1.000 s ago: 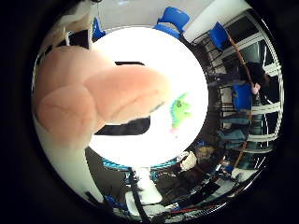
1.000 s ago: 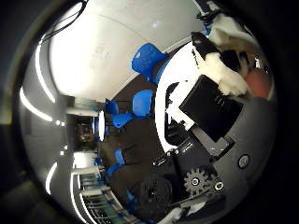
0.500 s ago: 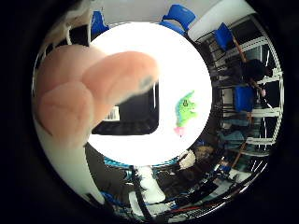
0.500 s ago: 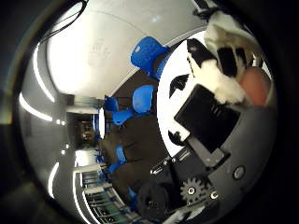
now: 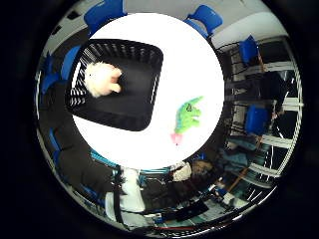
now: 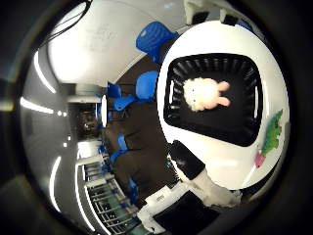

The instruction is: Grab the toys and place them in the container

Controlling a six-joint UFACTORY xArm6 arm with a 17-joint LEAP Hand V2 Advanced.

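A pink plush toy [image 5: 102,79] lies inside the black slotted basket [image 5: 124,117], well below my palm. The basket stands on a round white table [image 5: 189,64]. A green plush toy with a pink end [image 5: 187,119] lies on the table beside the basket, a short way from its rim. My right hand [image 6: 195,176] hangs above the table. Its white and black fingers show only at the edge of the thumb side view, spread away from the palm with nothing between them.
Blue chairs [image 5: 207,15] ring the table, more of them along a dark floor [image 6: 146,85]. Bare white tabletop lies around the green toy and between the basket and the table's edge.
The pink toy filled the little finger side view, held close to my palm. It has dropped out of the hand into the basket, and the fingers have spread apart.
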